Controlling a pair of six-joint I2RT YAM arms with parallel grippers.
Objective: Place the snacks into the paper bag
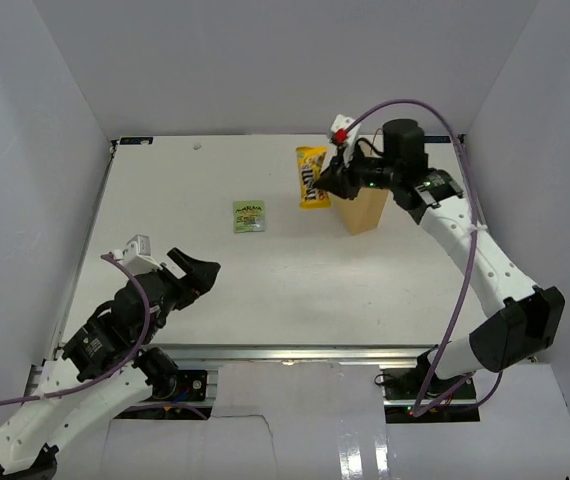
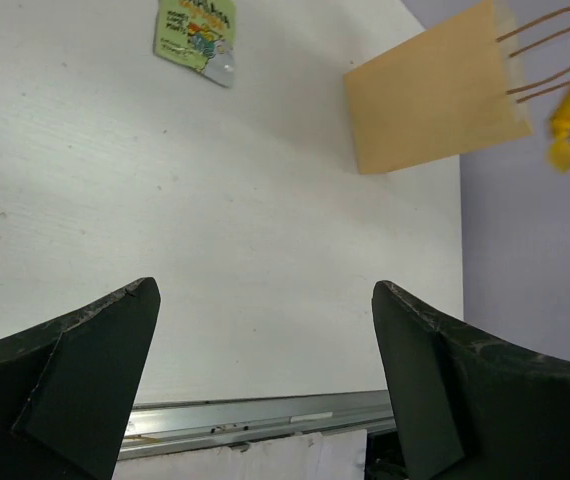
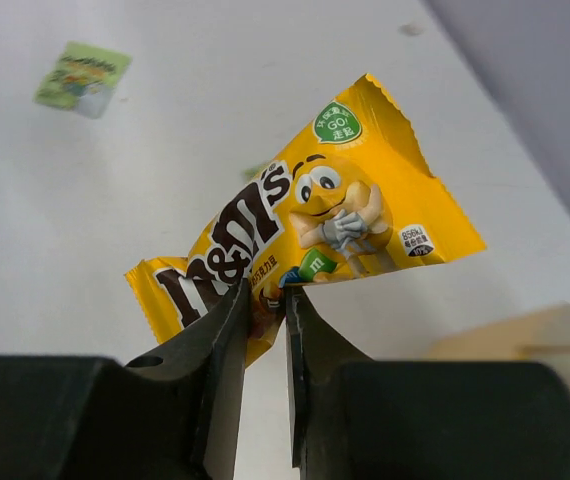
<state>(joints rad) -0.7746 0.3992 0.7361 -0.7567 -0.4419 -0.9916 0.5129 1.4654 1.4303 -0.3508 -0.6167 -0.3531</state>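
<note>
The right gripper (image 3: 263,300) is clamped on the M&M's pack (image 3: 305,250), held just left of the paper bag (image 1: 363,210) (left gripper (image 2: 265,330) gapes open, well apart).

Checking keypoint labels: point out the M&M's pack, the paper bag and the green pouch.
M&M's pack (image 3: 330,220): right wrist view, middle of its printed front.
paper bag (image 2: 435,95): left wrist view, middle of its tan side.
green pouch (image 1: 249,216): top view, centre of its face.

The M&M's pack (image 3: 305,240) is yellow with brown-and-white lettering; the paper bag (image 1: 360,210) plain tan; the square pouch (image 1: 249,216) green-white.
</note>
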